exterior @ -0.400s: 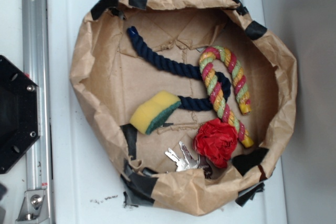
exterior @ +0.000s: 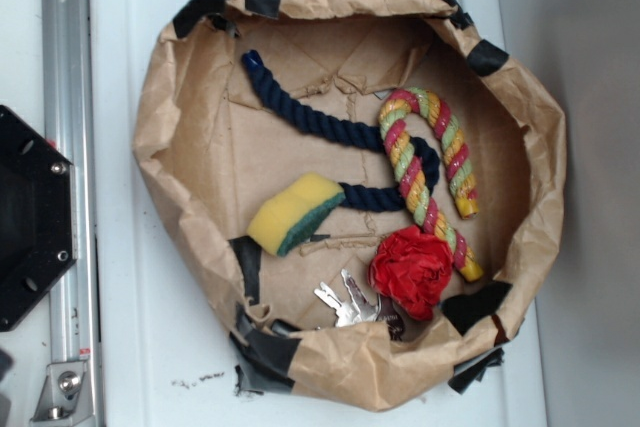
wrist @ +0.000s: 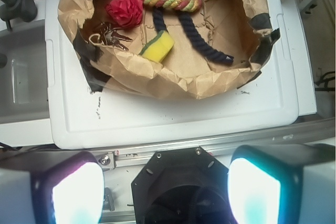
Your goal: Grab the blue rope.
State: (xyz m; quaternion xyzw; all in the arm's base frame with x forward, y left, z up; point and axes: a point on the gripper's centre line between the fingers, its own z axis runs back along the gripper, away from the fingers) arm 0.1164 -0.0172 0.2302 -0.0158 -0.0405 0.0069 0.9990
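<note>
Paper-lined basket (exterior: 160, 117): striped rope (exterior: 415, 162) and sponge (exterior: 295, 212) atop blue rope (exterior: 300, 107).

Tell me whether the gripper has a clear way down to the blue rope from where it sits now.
Probably yes. The gripper is open, well back from the paper bag. The blue rope lies uncovered along its upper stretch; only the striped rope and sponge cross its other end.

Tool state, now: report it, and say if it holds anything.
Tool: open and empty, fingers wide apart, well short of the blue rope.
</note>
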